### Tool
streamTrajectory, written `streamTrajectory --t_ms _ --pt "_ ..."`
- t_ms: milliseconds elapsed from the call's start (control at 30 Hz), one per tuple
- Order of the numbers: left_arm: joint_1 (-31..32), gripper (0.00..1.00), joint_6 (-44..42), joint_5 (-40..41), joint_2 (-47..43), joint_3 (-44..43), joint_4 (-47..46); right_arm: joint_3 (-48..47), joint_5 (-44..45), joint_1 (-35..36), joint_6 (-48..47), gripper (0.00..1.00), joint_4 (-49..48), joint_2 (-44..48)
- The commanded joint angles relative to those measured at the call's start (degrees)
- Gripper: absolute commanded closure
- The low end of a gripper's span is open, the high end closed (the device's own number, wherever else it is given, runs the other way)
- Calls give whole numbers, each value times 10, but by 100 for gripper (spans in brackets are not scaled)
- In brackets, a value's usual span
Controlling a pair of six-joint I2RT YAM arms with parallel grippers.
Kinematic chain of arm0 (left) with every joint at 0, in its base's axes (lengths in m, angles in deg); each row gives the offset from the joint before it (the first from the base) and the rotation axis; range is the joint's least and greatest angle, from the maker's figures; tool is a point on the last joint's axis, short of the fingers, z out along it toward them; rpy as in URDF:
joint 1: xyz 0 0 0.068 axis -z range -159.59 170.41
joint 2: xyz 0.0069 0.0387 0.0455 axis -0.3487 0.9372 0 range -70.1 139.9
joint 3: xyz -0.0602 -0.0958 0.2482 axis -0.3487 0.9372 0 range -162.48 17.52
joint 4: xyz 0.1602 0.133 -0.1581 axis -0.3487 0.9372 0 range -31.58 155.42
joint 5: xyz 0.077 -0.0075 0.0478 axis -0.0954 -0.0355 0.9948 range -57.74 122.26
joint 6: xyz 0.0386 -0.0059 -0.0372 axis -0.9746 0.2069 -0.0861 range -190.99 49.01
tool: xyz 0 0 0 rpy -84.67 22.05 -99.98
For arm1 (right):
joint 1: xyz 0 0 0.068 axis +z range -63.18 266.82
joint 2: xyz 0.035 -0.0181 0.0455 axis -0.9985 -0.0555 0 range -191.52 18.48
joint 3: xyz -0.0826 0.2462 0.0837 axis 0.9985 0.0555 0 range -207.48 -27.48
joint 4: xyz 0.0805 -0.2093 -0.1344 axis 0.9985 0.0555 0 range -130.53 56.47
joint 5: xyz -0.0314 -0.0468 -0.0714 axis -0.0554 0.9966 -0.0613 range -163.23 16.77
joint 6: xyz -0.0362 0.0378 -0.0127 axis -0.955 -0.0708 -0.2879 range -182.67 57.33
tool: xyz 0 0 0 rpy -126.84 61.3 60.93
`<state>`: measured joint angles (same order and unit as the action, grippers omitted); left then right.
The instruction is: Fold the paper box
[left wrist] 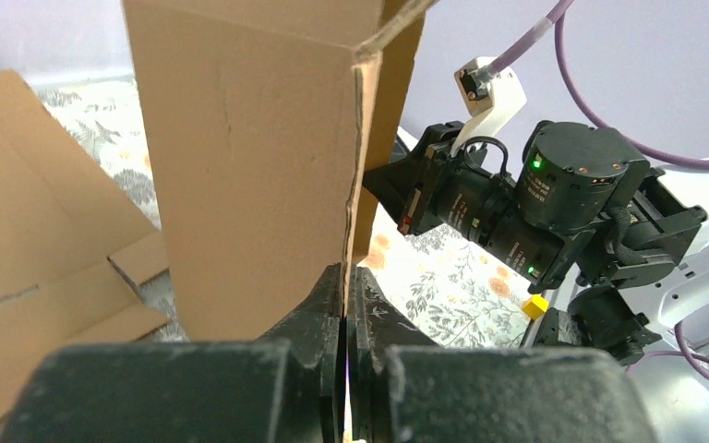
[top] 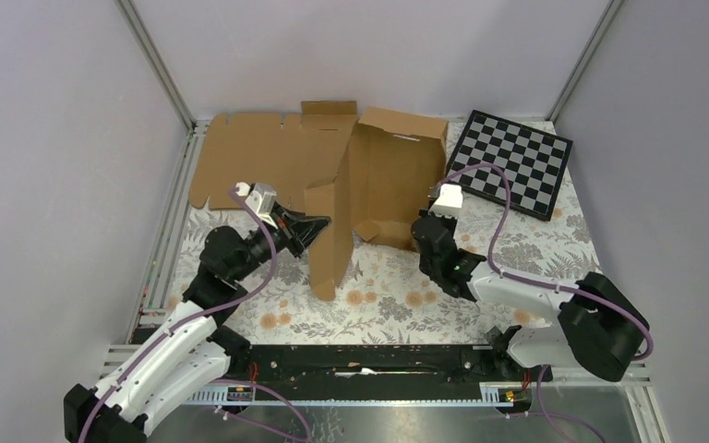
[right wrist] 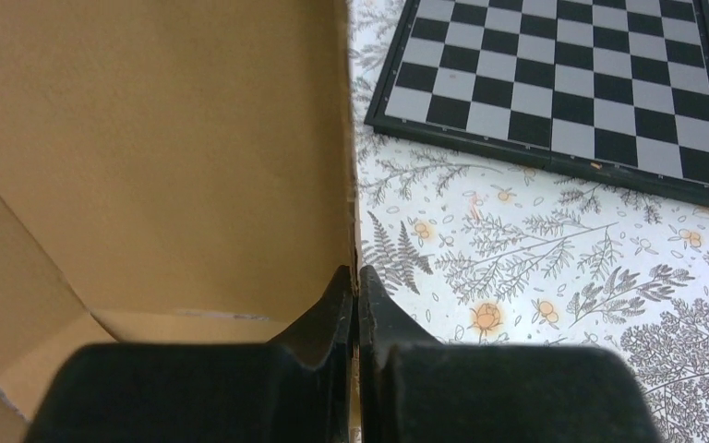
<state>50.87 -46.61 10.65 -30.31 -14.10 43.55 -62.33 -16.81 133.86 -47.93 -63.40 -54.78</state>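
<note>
The box (top: 388, 175), matte brown corrugated cardboard with raw, creased edges, stands half-erected on the floral-printed tabletop (top: 406, 295). It sits between a flat cardboard sheet (top: 258, 152) and a glossy black-and-white checkerboard (top: 514, 161). The left end effector (top: 323, 226) is clamped on its tall upright left flap. The right end effector (top: 423, 220) pinches its right wall's edge.

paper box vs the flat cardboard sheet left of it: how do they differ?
Pose: the paper box has panels standing up, while the cardboard sheet lies flat.
Contact: the left hand and right hand each pinch an edge of the paper box; neither grips the cardboard sheet.
Shared: both are plain brown cardboard with cut flaps.
</note>
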Motion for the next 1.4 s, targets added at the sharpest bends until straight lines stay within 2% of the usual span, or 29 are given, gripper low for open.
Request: streamTrajectory --t_ms 0,167,400,600,700,900,1033,1200,1300,1367 --pt "12 100 38 38 -13 57 -64 20 37 -4 20 100 -98 -25" --pt "35 100 40 61 -29 107 -103 58 25 -4 62 100 -102 -23" --pt "73 100 17 81 -39 131 -95 99 -18 -4 91 100 -94 -15" --pt "94 100 22 79 -20 130 -104 125 -164 -4 95 100 -77 30" --pt "95 100 42 65 -12 129 -134 136 -204 -4 83 99 -70 53" --pt "94 100 67 59 17 113 -145 140 -266 -4 57 79 -27 91" --pt "94 100 64 57 20 113 -150 151 -292 -4 39 75 -25 102" --pt "94 100 41 49 16 96 -111 135 -293 -4 25 62 2 87" --pt "94 100 24 52 12 88 -87 124 -271 -4 22 39 18 77" --pt "94 100 15 54 10 82 -74 119 -260 -4 22 29 26 72"
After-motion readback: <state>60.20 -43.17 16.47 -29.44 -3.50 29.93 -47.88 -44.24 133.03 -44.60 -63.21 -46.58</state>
